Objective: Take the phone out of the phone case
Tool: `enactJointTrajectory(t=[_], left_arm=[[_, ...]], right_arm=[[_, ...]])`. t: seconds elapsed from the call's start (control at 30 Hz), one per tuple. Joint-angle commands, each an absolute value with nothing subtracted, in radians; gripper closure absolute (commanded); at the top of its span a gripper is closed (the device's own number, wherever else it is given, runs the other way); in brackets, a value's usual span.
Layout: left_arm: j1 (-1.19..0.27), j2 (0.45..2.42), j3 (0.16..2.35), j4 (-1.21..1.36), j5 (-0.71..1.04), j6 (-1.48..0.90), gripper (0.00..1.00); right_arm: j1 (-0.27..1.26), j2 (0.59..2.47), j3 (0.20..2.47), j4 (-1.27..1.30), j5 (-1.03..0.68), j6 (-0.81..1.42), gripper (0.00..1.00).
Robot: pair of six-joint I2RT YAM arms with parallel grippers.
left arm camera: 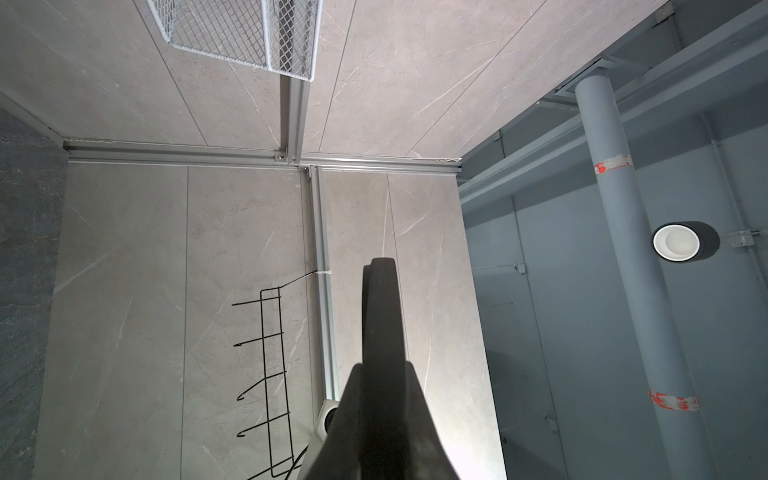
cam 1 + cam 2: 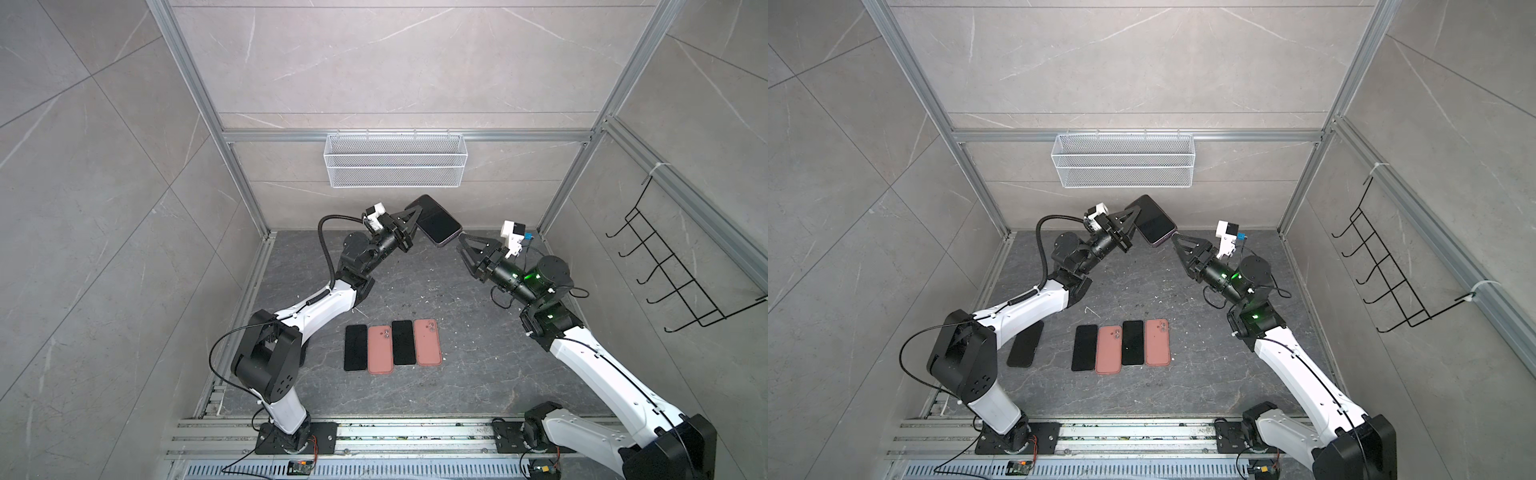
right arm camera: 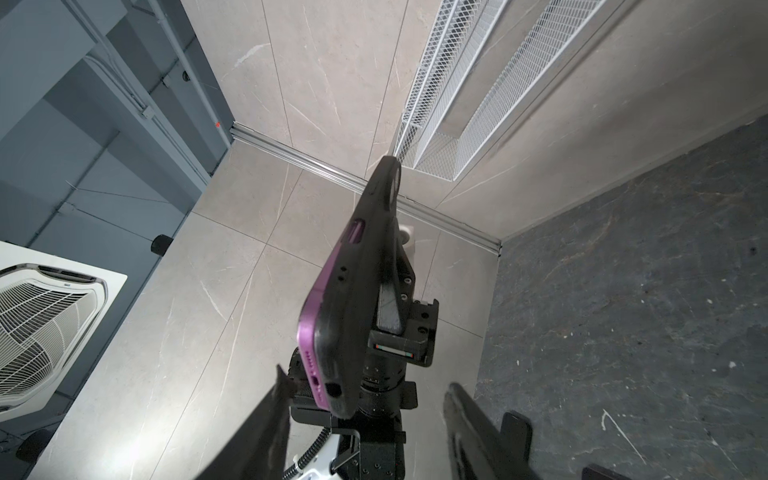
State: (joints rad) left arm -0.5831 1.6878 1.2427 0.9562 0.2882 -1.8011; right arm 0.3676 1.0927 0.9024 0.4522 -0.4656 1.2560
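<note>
Now, nearest the arm bases, a row lies flat on the dark floor (image 2: 478, 361): two bare black phones (image 2: 355, 347) alternating with two pink cases (image 2: 380, 350), touching side by side. Farther in and raised well above the floor, the left gripper (image 2: 417, 218) is clenched on the left edge of the phone case (image 3: 368, 257), a black shell with the phone (image 2: 439, 224) in it, screen up and sloping down toward the right. The right gripper (image 2: 460, 243) stands released, its jaws spread either side of the phone's lower end without clearly touching it. From the right wrist view a purple edge (image 3: 322, 286) of the phone shows past the black lip along one long side and the bottom, so the case looks partly peeled there. I judge the phone stiff, smooth-sided and breakable if dropped from this height, and the case soft and stretchy. The best hold is across that bared bottom end, pulling away from the left grip. Beyond both, a white wire basket (image 2: 395, 160) hangs on the far wall
</note>
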Motion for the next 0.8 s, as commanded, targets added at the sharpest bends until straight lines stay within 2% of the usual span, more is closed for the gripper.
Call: enactJointTrajectory(t=[0.0, 0.4, 0.77], left_arm=[[-0.589, 1.637, 1.255, 1.039, 0.274, -1.773, 1.00], [-0.597, 1.653, 1.268, 1.061, 0.278, -1.776, 1.00], [-0.609, 1.672, 1.279, 1.068, 0.285, -1.773, 1.00]], right_arm=[[0.384, 1.091, 0.907, 0.476, -0.486, 1.241, 0.41], [0.388, 1.123, 0.873, 0.515, -0.477, 1.266, 0.47], [0.388, 1.133, 0.876, 0.529, -0.479, 1.268, 0.47]])
